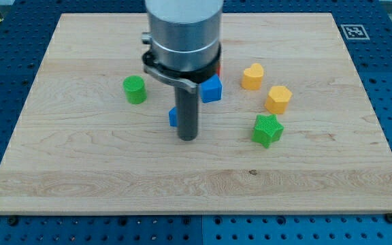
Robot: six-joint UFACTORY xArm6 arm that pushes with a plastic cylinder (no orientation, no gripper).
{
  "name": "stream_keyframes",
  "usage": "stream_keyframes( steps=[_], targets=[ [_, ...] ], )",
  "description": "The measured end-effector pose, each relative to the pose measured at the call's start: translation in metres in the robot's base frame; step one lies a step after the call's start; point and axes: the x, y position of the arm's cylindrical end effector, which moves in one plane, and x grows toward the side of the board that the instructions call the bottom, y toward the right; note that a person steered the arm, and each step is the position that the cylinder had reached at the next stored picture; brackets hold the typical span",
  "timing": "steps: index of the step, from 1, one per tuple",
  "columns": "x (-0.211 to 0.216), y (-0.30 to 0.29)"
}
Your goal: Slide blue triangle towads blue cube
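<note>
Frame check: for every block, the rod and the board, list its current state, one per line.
My tip: down on the board, at the blue triangle's right edge.
Blue triangle: mostly hidden behind the rod, apart from the blue cube.
Blue cube: flat on the board, up-right of the rod.
Red block: only a sliver shows.
Green cylinder: upright, alone.
Yellow heart: free.
Yellow hexagon: free.
Green star: free.
Board: flat.

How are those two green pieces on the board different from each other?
The green cylinder is round, while the green star has points. The cylinder sits toward the view's left, alone; the star sits at the view's right, just below the yellow blocks. The star looks somewhat larger. Both share the same green and rest flat on the board.
</note>
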Motion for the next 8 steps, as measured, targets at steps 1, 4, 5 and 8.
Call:
stream_keyframes(
  steps=[1,4,5,8],
  targets=[
    [0.0,-0.031],
    [-0.015,-0.046],
    [-0.02,-0.044],
    [-0.024,-0.015]
  ],
)
